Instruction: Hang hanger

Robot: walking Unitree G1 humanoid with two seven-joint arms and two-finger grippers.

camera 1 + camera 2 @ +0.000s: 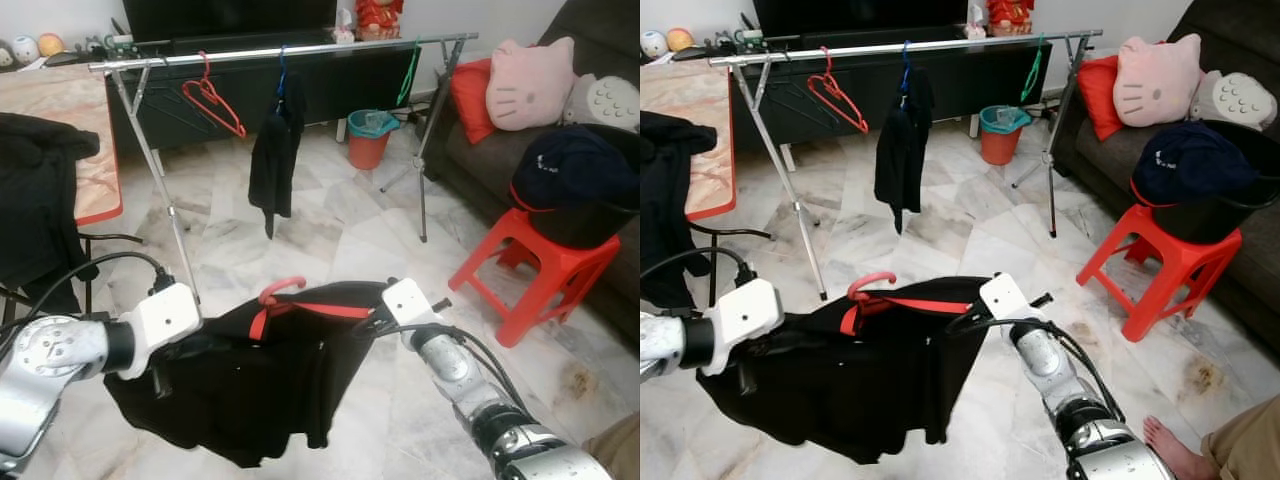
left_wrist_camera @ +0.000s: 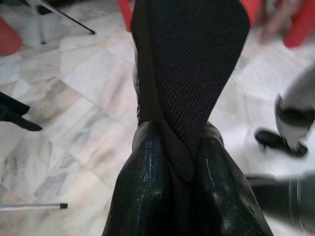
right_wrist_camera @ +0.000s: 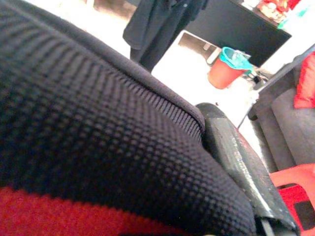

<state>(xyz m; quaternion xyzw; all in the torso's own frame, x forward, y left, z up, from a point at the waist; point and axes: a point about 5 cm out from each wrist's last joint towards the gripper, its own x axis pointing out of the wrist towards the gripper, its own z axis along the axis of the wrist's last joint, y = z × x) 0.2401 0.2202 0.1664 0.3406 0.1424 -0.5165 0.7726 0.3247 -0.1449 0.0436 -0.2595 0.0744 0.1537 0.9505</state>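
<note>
Both pincers hold a black shirt (image 1: 250,390) on a red hanger (image 1: 290,300) low before the clothes rail (image 1: 280,52), the left pincer (image 2: 172,162) and right pincer (image 3: 231,162) each pinching its fabric.

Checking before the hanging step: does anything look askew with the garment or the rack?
The black garment hangs bunched and lopsided on its red hanger, stretched between the left gripper and right gripper. On the silver rail an empty red hanger tilts.
</note>
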